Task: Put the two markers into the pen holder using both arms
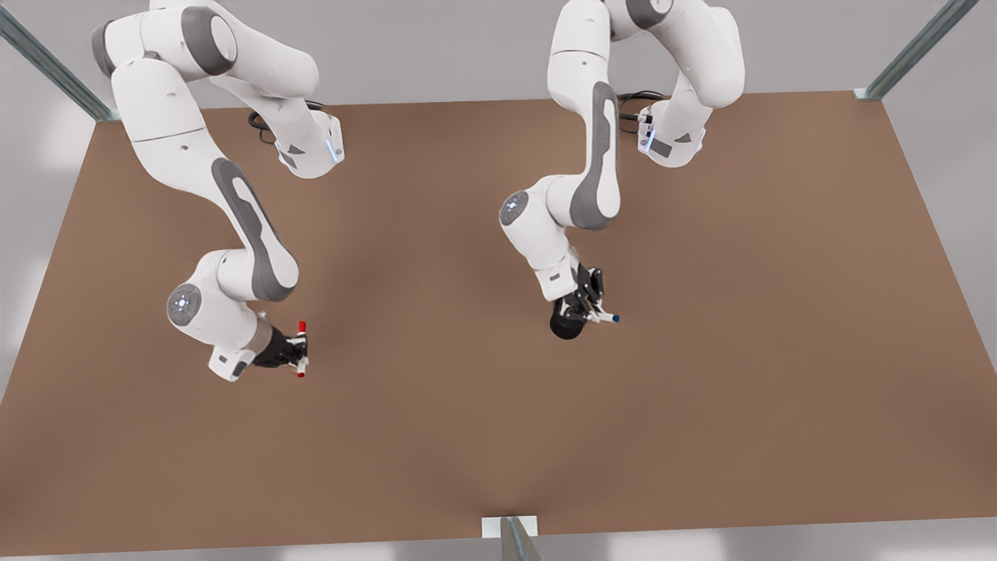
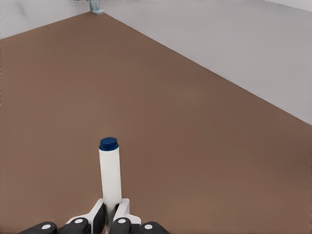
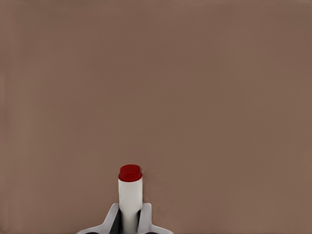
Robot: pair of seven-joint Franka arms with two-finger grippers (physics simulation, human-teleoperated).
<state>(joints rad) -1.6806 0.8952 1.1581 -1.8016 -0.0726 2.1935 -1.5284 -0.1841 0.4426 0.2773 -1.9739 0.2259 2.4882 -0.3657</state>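
We hold each marker mid-barrel so an end stays free for insertion. The left gripper (image 1: 593,310) pinches the blue marker (image 1: 606,315) just beside the pen holder (image 1: 565,326), which the gripper partly hides. The right gripper (image 1: 299,351), waiting far left, pinches the red marker (image 1: 301,348) above the table (image 1: 740,351).

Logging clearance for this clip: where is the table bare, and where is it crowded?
Bare: the brown table between the arms and along the near edge. Crowded: by the pen holder, where the left gripper holds the blue marker. The right gripper holds the red marker toward the front view's left.
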